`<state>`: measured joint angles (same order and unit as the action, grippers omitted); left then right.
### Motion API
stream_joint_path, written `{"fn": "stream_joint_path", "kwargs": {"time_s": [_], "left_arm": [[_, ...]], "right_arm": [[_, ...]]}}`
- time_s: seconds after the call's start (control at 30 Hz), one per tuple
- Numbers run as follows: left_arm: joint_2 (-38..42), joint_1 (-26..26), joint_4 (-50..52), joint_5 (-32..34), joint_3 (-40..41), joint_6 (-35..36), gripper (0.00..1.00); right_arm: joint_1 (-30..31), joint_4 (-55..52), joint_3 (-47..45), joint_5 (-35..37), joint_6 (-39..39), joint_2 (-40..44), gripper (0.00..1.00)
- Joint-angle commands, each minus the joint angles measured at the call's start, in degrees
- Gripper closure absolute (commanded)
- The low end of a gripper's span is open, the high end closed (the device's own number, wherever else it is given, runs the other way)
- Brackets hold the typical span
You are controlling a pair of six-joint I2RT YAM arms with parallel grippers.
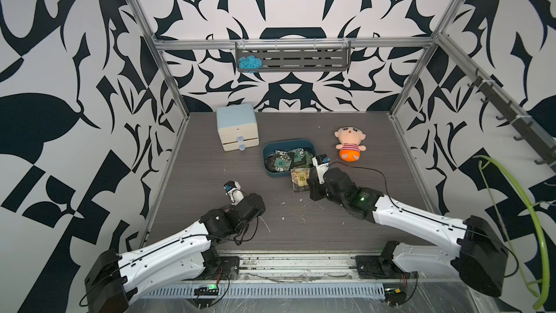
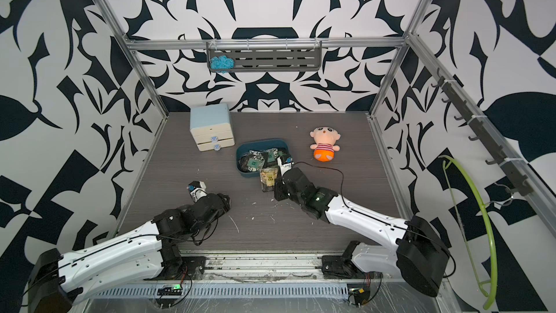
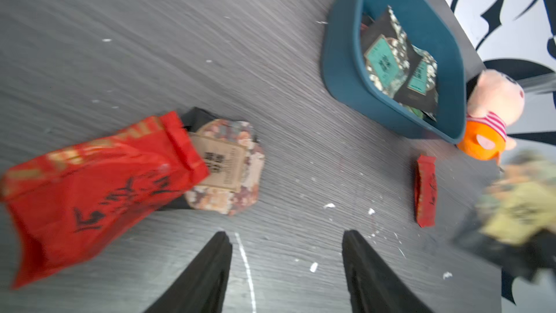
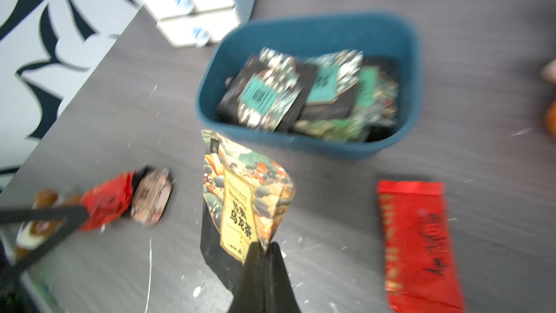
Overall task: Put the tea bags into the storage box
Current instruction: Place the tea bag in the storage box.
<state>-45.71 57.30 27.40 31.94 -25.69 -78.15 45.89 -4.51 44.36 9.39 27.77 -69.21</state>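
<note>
Our left fingers (image 3: 210, 266) stand spread and empty over the counter (image 3: 150, 40), short of the storage box (image 3: 340, 64). The red sachet (image 3: 90, 182) there overlaps a beige-labelled one (image 3: 225, 164), so a pinch may drag both or slip. Our right fingers (image 4: 258, 272) pinch the yellow-labelled tea bag (image 4: 240, 200) by one corner, just before the box's near wall; it could snag there. A second red sachet (image 4: 418, 245) near the box goes unseen in both top views.
</note>
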Motion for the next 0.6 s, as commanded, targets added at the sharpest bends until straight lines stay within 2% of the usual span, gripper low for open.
{"fn": "stream_joint_path", "kwargs": {"time_s": [0.0, 0.1, 0.23, 0.43, 0.57], "left_arm": [[3.6, -0.1, 4.0, 3.1, 2.9, -3.6, 0.35], [6.9, -0.1, 4.8, 2.7, 4.6, -3.7, 0.36], [9.5, -0.1, 5.2, 1.3, 6.4, -2.9, 0.39], [10.9, -0.1, 7.7, -0.2, 6.7, -2.9, 0.4], [11.4, -0.1, 9.2, -0.3, 6.4, -2.6, 0.41]], "right_arm": [[-4.0, -6.4, 9.3, 1.9, -1.6, -3.8, 1.0], [-7.3, -9.3, 16.6, -4.0, -0.5, -11.1, 1.0], [-8.1, -9.2, 24.2, -9.4, -0.2, -20.8, 1.0], [-8.4, -14.0, 35.3, -9.8, -0.1, -33.7, 1.0], [-8.7, -15.7, 38.8, -9.4, -0.1, -38.8, 1.0]]}}
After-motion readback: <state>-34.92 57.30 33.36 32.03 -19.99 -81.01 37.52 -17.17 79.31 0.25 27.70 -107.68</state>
